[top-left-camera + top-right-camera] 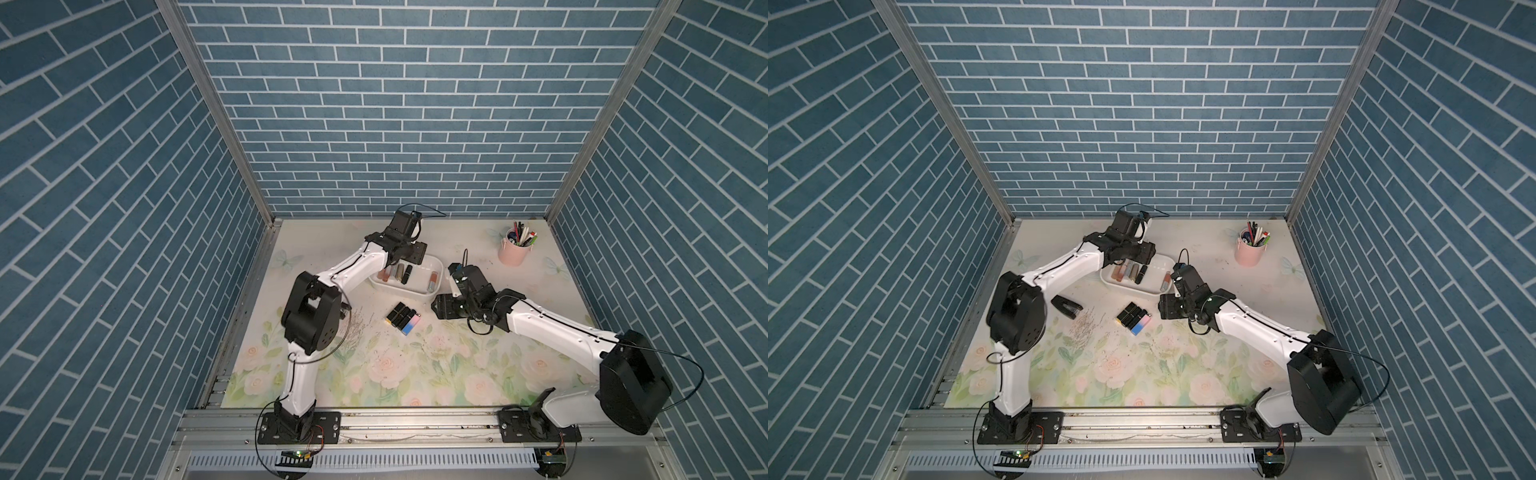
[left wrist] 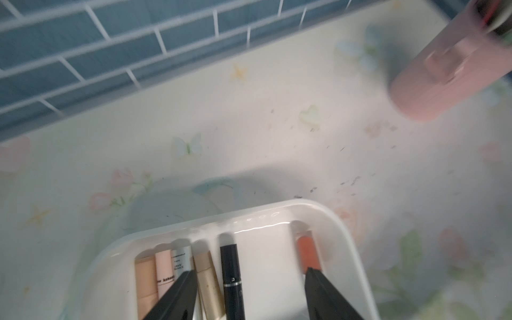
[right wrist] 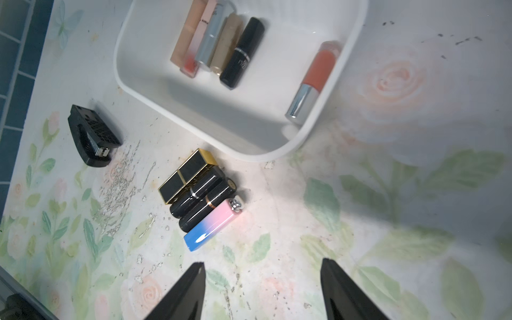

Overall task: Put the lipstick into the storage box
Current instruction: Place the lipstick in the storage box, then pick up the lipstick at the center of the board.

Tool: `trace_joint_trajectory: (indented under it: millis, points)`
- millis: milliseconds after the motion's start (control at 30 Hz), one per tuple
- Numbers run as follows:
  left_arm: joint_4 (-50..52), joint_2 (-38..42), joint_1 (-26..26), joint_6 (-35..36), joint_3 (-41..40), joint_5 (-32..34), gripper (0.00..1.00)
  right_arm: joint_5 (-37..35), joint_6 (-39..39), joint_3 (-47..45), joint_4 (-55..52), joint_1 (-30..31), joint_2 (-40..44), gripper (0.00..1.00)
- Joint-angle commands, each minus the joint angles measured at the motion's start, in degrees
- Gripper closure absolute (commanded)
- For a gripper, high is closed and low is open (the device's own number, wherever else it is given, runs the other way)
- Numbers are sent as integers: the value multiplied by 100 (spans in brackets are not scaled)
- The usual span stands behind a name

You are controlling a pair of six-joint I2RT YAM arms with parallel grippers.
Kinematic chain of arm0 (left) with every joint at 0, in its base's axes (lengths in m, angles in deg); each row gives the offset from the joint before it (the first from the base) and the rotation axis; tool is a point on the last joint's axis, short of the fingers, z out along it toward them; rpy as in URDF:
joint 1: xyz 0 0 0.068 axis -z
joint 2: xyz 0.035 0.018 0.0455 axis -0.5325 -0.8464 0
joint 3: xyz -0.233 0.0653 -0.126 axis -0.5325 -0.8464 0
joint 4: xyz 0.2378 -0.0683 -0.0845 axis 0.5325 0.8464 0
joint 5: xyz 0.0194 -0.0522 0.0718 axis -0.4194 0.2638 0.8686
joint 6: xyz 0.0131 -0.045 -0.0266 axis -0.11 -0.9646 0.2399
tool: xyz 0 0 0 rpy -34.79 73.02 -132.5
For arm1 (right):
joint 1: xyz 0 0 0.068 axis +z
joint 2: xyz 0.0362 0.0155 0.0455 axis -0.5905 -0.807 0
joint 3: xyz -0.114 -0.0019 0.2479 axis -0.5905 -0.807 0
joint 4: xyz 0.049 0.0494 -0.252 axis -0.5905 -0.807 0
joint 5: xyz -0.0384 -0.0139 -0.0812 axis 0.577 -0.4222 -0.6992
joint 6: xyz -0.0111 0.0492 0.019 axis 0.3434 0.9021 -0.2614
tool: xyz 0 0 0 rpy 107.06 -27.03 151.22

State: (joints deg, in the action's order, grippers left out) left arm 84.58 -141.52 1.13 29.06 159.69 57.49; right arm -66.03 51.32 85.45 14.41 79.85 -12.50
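Left gripper [image 2: 249, 271] is seen well above the storage box [image 1: 405, 292], jaws apart, nothing clamped; a black lipstick [image 2: 231, 274] lies on the box floor between its fingers, touching a gold one [image 2: 206, 274]; five lipsticks are counted in a row there, an orange one [image 3: 318, 72] apart at the other end; four more [image 3: 199, 194] are left on the floral mat [image 3: 388, 194], packed side by side, just beside the box; right gripper [image 3: 262, 262] is held above the mat near them, jaws apart, empty; the step is judged a drop-off at its release, task a bit over halfway; next, the left arm is to be lifted clear of the rim without the row being nudged; the outer pink-blue lipstick [image 3: 212, 225] is judged the easiest pick, fingers set across its width; a neighbour could be dragged along.
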Motion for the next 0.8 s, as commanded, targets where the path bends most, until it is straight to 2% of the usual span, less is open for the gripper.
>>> trace_joint_trajectory:
  millis: [0, 167, 333, 533, 767]
  points:
    - [-111, 850, -15, -206, -485, -149, 30, -319, 438, 373, -377, 351, -385, 30]
    - [-288, 2121, -201, -568, -1707, -447, 29, -472, 914, 601, -431, 685, -838, 30]
    - [-425, 3083, -501, -911, -2869, -1056, 27, -443, 1086, 801, -479, 886, -1226, 30]
    - [-479, 3712, -556, -1013, -3735, -1083, 25, -411, 1104, 1063, -439, 980, -1707, 30]
    - [-491, 4009, -697, -1005, -4128, -1025, 25, -315, 1079, 1259, -387, 987, -2067, 31]
